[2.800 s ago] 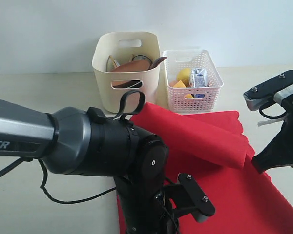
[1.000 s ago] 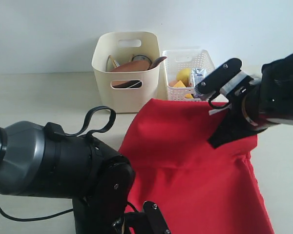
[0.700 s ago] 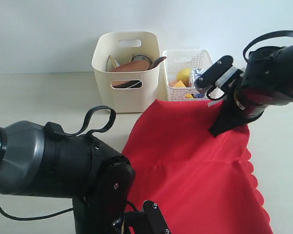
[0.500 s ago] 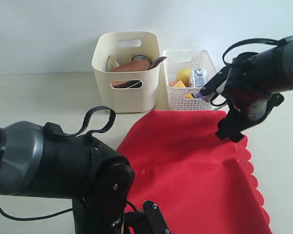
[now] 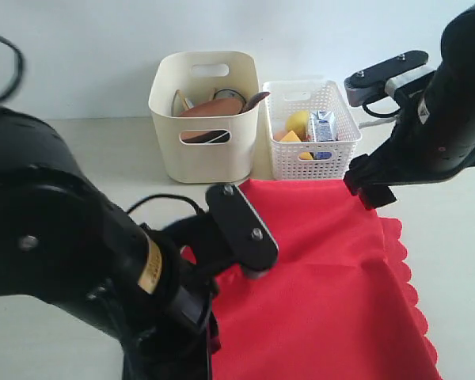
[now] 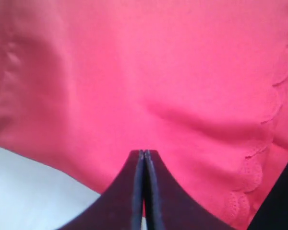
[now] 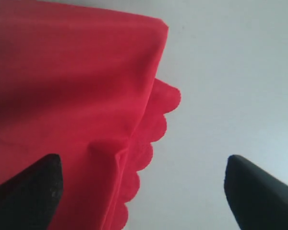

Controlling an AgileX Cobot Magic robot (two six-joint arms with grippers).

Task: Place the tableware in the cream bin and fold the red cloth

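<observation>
One cream bin (image 5: pixel 174 150) holds tableware (image 5: pixel 218 107); left claw (image 6: pixel 144 158) pressed together, right claw (image 7: pixel 141 177) spread.

The table (image 5: pixel 55 150) I work on is pale cream, smooth and matte. It reaches from the near edge of the exterior view to the back. There it meets a plain wall (image 5: pixel 79 47) in one straight, level line. The wall is white with a slight grey-blue tone, even over its whole surface. The light is soft and diffuse, and the shadows on the table are faint, with blurred edges. In my right wrist view the same table looks light grey, and in my left wrist view it looks almost white.
</observation>
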